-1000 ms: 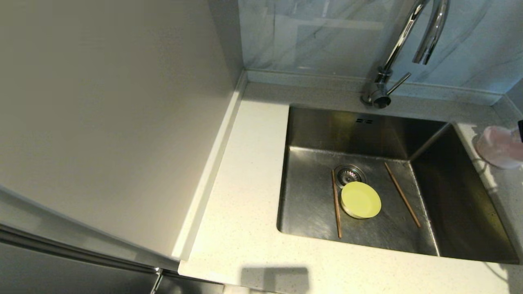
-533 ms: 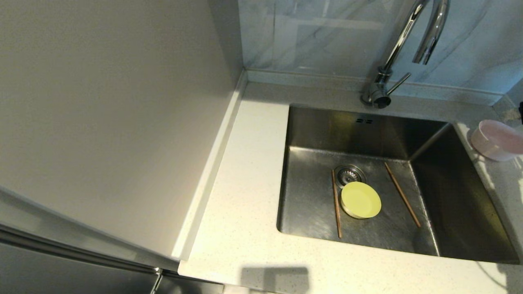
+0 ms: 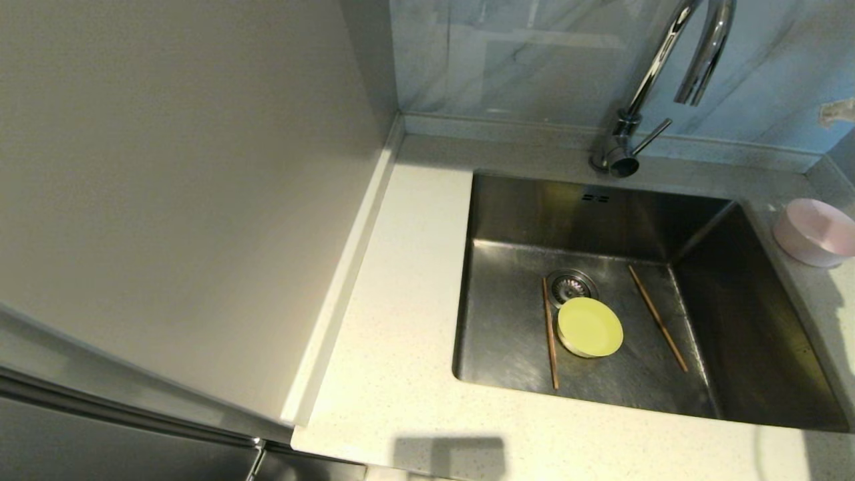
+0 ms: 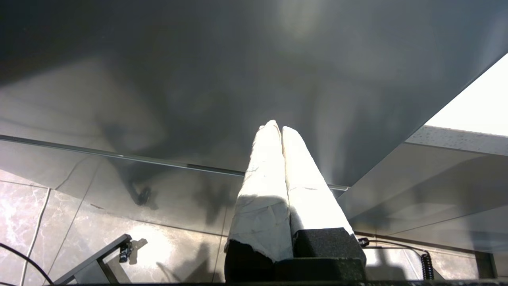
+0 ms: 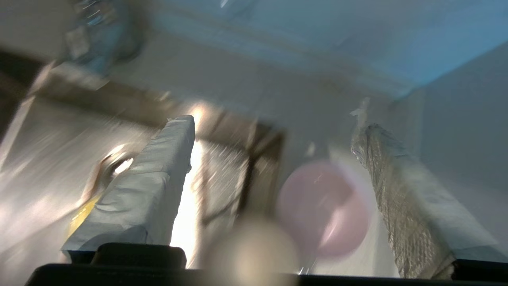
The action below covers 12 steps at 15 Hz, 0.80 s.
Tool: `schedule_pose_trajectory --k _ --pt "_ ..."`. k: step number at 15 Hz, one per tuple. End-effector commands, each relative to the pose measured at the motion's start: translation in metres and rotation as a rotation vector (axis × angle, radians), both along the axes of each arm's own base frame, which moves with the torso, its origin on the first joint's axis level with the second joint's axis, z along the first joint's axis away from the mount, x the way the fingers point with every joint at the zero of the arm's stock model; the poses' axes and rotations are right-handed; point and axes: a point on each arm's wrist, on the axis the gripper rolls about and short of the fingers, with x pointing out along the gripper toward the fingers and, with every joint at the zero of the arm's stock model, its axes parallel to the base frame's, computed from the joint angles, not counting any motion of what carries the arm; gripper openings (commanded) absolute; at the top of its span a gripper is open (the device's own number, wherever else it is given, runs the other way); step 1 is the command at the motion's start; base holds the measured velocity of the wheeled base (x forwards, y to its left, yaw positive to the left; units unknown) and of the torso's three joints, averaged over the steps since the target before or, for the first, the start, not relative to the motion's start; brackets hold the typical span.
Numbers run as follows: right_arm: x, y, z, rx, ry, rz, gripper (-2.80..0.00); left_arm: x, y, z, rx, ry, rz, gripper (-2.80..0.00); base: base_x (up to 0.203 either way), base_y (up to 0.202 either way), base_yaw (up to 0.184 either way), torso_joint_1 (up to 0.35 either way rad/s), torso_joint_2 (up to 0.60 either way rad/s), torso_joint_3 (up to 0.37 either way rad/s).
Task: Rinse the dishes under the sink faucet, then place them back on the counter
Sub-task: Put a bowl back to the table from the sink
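Note:
The pale pink bowl (image 3: 815, 232) rests rim-up on the counter (image 3: 401, 280), to the right of the sink (image 3: 507, 334). My right gripper (image 5: 274, 123) hovers above it, open, and the pink bowl (image 5: 323, 208) shows free between its fingers. In the basin the yellow-green bowl (image 3: 590, 327) stands upright beside the drain strainer (image 3: 571, 286). One chopstick (image 3: 550, 334) lies to its left and the other chopstick (image 3: 657, 327) to its right. The chrome faucet (image 3: 668, 73) arches over the back of the sink. My left gripper (image 4: 276, 127) is shut and empty, parked low in front of the cabinet.
A plain grey-white side panel (image 3: 180, 200) walls off the left of the counter. The marbled backsplash (image 3: 521, 60) stands behind the raised rim. The faucet's lever (image 3: 651, 137) sticks out to the right at its base.
The pink bowl, tilted at the right edge a second ago, now sits flat on the counter. My right gripper has let go of it and risen, a fingertip still in the head view.

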Motion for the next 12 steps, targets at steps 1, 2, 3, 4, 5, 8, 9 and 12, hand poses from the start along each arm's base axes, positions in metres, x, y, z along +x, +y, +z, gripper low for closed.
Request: schedule_pose_trajectory --k 1,2,3,4,5,8,9,12 --pt "-0.035 0.021 0.012 0.046 0.095 0.016 0.0 0.0 0.0 0.0 0.0 -0.004 0.001 -2.8 0.0 0.0 0.0 0.0 0.0 0.0" --pt "-0.043 0.026 0.012 0.061 0.128 0.013 0.0 0.0 0.0 0.0 0.0 -0.004 0.001 -2.8 0.0 0.0 0.0 0.0 0.0 0.0" --pt "-0.048 0.028 0.013 0.066 0.138 0.011 0.0 0.0 0.0 0.0 0.0 -0.004 0.001 -2.8 0.0 0.0 0.0 0.0 0.0 0.0" --pt "-0.056 0.031 0.016 0.065 0.135 0.011 0.0 0.0 0.0 0.0 0.0 -0.004 0.001 -2.8 0.0 0.0 0.0 0.0 0.0 0.0" --pt "-0.064 0.035 0.02 0.064 0.132 0.012 0.0 0.0 0.0 0.0 0.0 -0.004 0.001 -2.8 0.0 0.0 0.0 0.0 0.0 0.0" --pt "-0.075 0.041 0.019 0.074 0.157 0.008 0.0 0.0 0.0 0.0 0.0 -0.004 0.001 -2.8 0.0 0.0 0.0 0.0 0.0 0.0" --pt "-0.08 0.044 0.016 0.091 0.192 0.001 0.0 0.0 0.0 0.0 0.0 -0.004 0.001 -2.8 0.0 0.0 0.0 0.0 0.0 0.0" --pt "-0.089 0.053 0.0 0.162 0.34 -0.019 0.0 0.0 0.0 0.0 0.0 -0.004 0.001 -2.8 0.0 0.0 0.0 0.0 0.0 0.0"
